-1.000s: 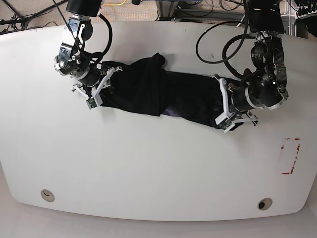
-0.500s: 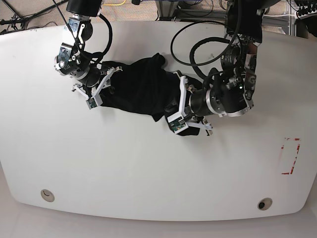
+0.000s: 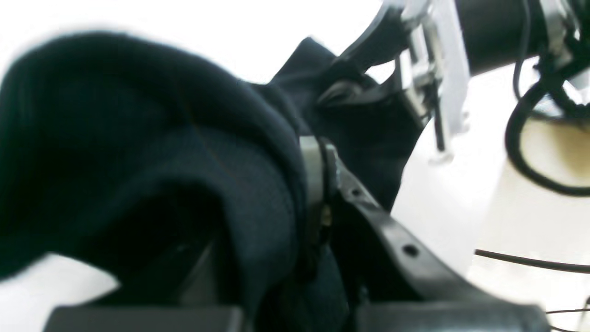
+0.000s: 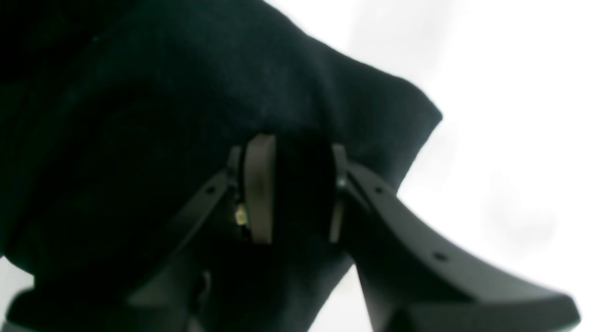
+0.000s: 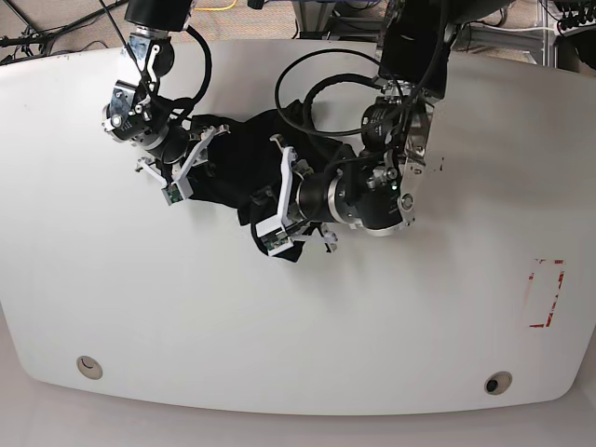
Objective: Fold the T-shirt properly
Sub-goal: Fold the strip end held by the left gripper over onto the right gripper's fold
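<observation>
A wide white table with rounded corners (image 5: 279,326) filled most of the base view. A red rectangular tape outline (image 5: 547,293) was stuck near its right edge, and two small round holes (image 5: 88,366) (image 5: 497,383) sat close to its front edge, one at each end. Beyond the far edge, dark cables (image 5: 28,39) lay on a brownish floor.

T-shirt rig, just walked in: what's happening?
Two arms are mid-fold on a black T-shirt on the white table. The right gripper is over one end with its jaws partly open. The left gripper has its jaws clamped on the other end, carried over close to the first, so the shirt lies bunched between them. The fold isn't laid flat yet.
</observation>
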`<state>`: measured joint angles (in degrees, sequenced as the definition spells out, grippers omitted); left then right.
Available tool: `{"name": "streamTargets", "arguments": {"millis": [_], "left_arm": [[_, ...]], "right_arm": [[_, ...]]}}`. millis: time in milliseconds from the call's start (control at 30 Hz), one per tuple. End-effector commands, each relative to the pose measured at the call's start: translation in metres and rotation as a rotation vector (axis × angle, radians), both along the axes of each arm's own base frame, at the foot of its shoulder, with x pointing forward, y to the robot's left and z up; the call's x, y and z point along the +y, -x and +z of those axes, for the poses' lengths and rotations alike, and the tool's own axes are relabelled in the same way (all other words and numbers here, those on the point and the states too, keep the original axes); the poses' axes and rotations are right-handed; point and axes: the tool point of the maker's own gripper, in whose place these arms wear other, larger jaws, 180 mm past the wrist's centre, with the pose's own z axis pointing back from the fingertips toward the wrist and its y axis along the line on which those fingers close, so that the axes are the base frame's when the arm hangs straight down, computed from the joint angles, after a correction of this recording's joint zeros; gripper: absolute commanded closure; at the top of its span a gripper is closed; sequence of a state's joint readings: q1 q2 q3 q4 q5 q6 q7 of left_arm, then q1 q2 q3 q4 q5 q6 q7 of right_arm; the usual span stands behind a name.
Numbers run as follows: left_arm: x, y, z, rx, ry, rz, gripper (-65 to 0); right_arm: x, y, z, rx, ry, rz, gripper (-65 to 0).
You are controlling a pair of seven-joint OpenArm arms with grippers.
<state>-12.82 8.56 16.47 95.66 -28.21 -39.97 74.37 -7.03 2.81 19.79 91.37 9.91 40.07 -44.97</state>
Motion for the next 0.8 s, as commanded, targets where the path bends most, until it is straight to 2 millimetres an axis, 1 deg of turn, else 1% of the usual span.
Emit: {"name": "streamTargets", "arguments": {"millis": [0,100,167,267,333,600,767], "left_arm": [[-0.006,-0.011,0.013,-0.027,0.032,-0.004,-1.1],[-0.008,-0.013,0.01,-0.016,0.025,-0.011,-1.1],[-0.016,-0.01,0.01,-0.019,0.026,-0.042,-1.1],[-0.03,-0.003,0.01,-0.029,0.038,-0.089,-1.1],[-0.041,0.005,0.007,-0.025,0.04,-0.129,-1.1],[-0.069,0.027,0.008,-0.048,0.047,-0.245,-1.1],[-0.079,0.031,0.014,-0.076,0.062,-0.281,-1.1]], "right_arm": [[-0.001,0.01,-0.011,0.062,0.038,0.009,-15.1],[0.002,0.01,-0.01,0.06,0.031,0.009,-15.1],[0.003,0.01,-0.01,0.06,0.028,0.008,-15.1],[0.003,0.009,-0.011,0.06,0.027,0.008,-15.1],[0.003,0.009,-0.011,0.06,0.027,0.008,-15.1],[0.004,0.008,-0.01,0.058,0.024,0.008,-15.1],[0.004,0.008,-0.01,0.058,0.024,0.008,-15.1]]}}
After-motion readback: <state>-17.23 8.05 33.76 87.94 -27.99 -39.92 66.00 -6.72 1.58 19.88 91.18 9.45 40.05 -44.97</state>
